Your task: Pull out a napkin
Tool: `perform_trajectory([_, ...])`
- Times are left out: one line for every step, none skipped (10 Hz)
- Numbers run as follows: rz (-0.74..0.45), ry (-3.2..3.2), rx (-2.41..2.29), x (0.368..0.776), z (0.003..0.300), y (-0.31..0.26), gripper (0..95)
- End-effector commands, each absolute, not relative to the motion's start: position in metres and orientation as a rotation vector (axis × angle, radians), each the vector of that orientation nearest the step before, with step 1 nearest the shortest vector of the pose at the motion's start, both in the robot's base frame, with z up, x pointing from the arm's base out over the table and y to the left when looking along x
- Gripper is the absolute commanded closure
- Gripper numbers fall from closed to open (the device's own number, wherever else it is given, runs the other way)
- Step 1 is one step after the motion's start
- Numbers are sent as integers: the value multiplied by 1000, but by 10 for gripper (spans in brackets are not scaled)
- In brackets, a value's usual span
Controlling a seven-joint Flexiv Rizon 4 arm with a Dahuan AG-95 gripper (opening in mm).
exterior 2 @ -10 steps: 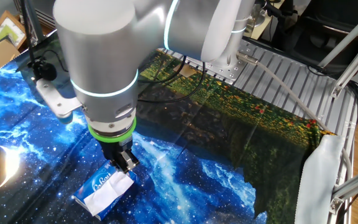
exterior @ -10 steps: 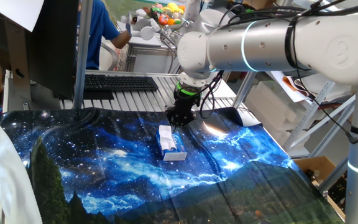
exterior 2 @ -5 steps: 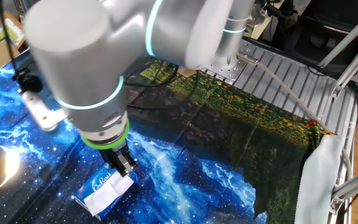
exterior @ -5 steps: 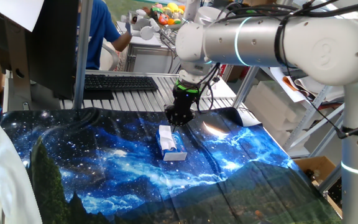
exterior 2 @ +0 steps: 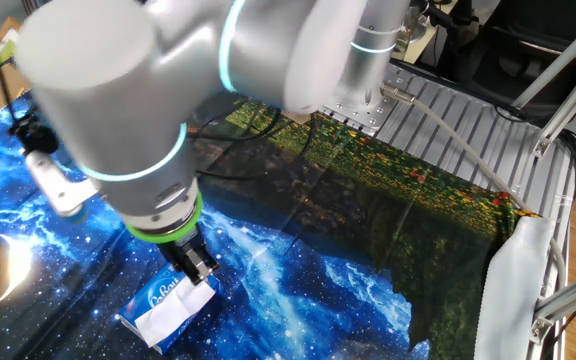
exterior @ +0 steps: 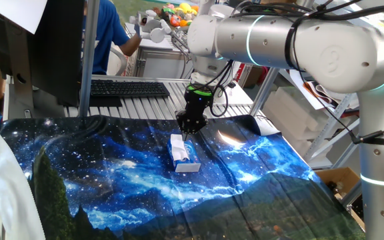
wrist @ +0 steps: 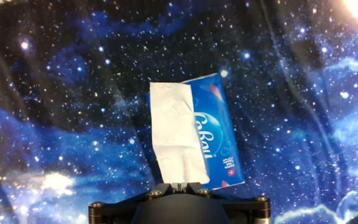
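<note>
The pack (wrist: 213, 127), a small blue-and-white tissue pack, lies flat on the starry blue cloth (exterior: 99, 173) that covers the desk (exterior: 139, 90), and it serves as the landmark here. A white napkin (wrist: 174, 137) comes out of the pack and lies along its top as a wrinkled strip, covering one long side of it. In the hand view the strip runs from the far end of the pack down to the near end, where its lower edge meets the fingers (wrist: 180, 184).

The gripper (exterior 2: 200, 266) points down at a slant over that end of the pack. Its fingers are clenched together on the edge of the napkin, with no gap showing between them. In the one fixed view the gripper (exterior: 189, 132) stands at the far end of the pack (exterior: 181, 155), just above it. In the other fixed view the napkin (exterior 2: 176, 312) slopes down from the fingertips across the pack (exterior 2: 158, 300).

Behind the pack, past the cloth's edge, a black keyboard (exterior: 129, 89) rests on the slatted desk. A person in a blue shirt (exterior: 105, 33) stands farther back.
</note>
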State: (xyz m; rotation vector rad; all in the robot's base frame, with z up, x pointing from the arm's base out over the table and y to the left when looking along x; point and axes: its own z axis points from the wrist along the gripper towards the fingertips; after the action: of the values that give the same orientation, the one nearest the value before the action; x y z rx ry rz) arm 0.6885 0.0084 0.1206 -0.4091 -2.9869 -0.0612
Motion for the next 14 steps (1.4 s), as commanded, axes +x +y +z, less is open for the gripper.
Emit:
perform_trajectory([-64, -2995, -400, 685, 121, 8, 950])
perform_trajectory([-65, -2996, -393, 685, 121, 8, 950])
perform_trajectory([-65, -2996, -389, 685, 121, 8, 950])
perform_trajectory([-66, -2998, -381, 685, 121, 8, 950])
perform_trajectory([-60, -3009, -358, 685, 121, 8, 950])
perform_trajectory([-50, -3018, -320, 685, 121, 8, 950])
perform_trajectory([-49, -3018, -300, 685, 121, 8, 950])
perform_trajectory([-46, -3019, -299, 685, 121, 8, 950])
perform_trajectory([-44, -3023, -313, 685, 121, 8, 950])
perform_trajectory([-44, -3026, -339, 685, 121, 8, 950])
perform_trajectory([-41, -3033, -376, 685, 121, 8, 950])
perform_trajectory([-37, -3035, -407, 685, 121, 8, 950])
perform_trajectory([-32, -3037, -420, 685, 121, 8, 950])
perform_trajectory([-31, -3040, -428, 685, 121, 8, 950])
